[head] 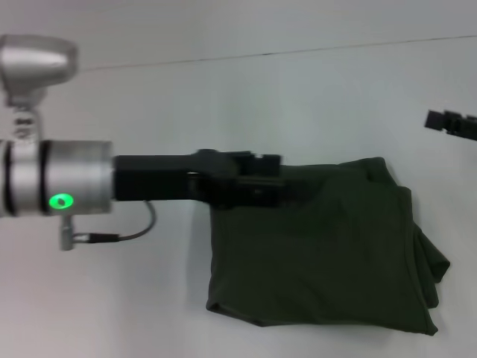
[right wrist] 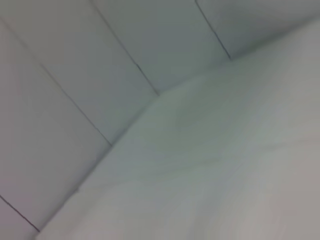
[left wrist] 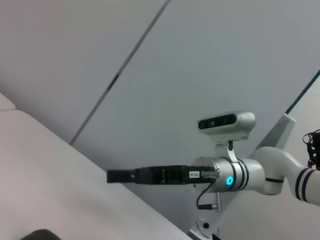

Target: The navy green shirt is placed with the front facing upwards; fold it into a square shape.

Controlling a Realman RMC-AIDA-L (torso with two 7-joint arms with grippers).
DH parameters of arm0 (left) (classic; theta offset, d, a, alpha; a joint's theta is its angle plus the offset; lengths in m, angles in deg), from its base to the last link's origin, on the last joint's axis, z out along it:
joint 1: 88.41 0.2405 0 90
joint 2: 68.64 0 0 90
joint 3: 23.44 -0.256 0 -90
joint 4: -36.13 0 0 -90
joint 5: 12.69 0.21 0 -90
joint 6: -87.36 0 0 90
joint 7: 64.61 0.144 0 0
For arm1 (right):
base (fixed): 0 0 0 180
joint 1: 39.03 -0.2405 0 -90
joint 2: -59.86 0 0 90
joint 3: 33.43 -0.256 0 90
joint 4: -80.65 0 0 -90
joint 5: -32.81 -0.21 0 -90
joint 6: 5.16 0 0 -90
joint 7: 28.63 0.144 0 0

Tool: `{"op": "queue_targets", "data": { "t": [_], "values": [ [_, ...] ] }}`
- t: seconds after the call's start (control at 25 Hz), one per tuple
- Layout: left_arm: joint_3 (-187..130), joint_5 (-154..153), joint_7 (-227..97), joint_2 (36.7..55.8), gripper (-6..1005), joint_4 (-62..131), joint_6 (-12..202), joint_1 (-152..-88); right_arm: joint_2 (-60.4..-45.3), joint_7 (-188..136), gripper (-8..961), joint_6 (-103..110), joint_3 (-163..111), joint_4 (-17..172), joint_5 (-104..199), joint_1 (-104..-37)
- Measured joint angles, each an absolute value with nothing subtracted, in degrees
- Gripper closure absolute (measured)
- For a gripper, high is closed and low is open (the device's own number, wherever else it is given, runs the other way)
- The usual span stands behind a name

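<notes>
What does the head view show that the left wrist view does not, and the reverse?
Only the head view shows the green shirt, folded into a rough rectangle on the white table, with the left gripper over its far left edge. Only the left wrist view shows the right arm's silver wrist and its camera, against a grey wall. Both share the right gripper, seen only as a black tip at the head view's right edge, away from the shirt.
</notes>
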State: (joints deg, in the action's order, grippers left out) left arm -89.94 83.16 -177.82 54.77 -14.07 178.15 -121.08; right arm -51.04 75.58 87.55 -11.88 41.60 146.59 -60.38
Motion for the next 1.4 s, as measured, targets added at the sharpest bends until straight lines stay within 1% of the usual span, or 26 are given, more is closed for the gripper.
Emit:
{"op": "queue_targets", "data": {
  "t": [0.12,0.16,0.28,0.4,0.48,0.6,0.88,1.16,1.4],
  "values": [
    [-87.36,83.85,-176.84,54.47,125,-14.62,180.48,-119.87,-50.10,83.61,55,88.10,-12.26,38.45,150.88,-59.29],
    [-85.12,84.41,-176.16,54.28,124,-14.75,182.47,-119.19,-50.10,83.61,55,88.10,-12.26,38.45,150.88,-59.29],
    [-80.98,87.09,-174.11,53.88,124,-14.72,186.42,-118.22,-49.31,88.33,56,88.63,-12.14,36.68,153.68,-58.76],
    [-80.17,89.14,-173.40,53.83,125,-14.51,186.81,-118.01,-48.43,91.21,56,88.99,-12.10,36.49,156.71,-58.84],
    [-79.96,91.22,-172.41,53.90,125,-14.02,186.96,-117.96,-48.29,92.29,56,89.03,-12.05,36.67,158.22,-59.07],
    [-80.00,92.48,-172.06,53.99,125,-13.81,187.03,-117.95,-48.46,93.21,56,88.95,-12.01,36.71,160.34,-59.63],
    [-78.81,95.19,-170.42,53.60,126,-11.62,186.77,-118.01,-49.78,93.25,57,88.14,-10.43,38.10,161.56,-61.79],
    [-76.30,96.30,-168.98,53.29,125,-9.32,186.54,-117.86,-49.99,92.45,61,84.61,-8.07,42.52,163.14,-64.07],
    [-76.23,96.34,-168.89,53.26,124,-9.05,186.58,-117.95,-50.63,92.63,83,82.11,-7.41,42.83,163.61,-64.52]
  ]
}}
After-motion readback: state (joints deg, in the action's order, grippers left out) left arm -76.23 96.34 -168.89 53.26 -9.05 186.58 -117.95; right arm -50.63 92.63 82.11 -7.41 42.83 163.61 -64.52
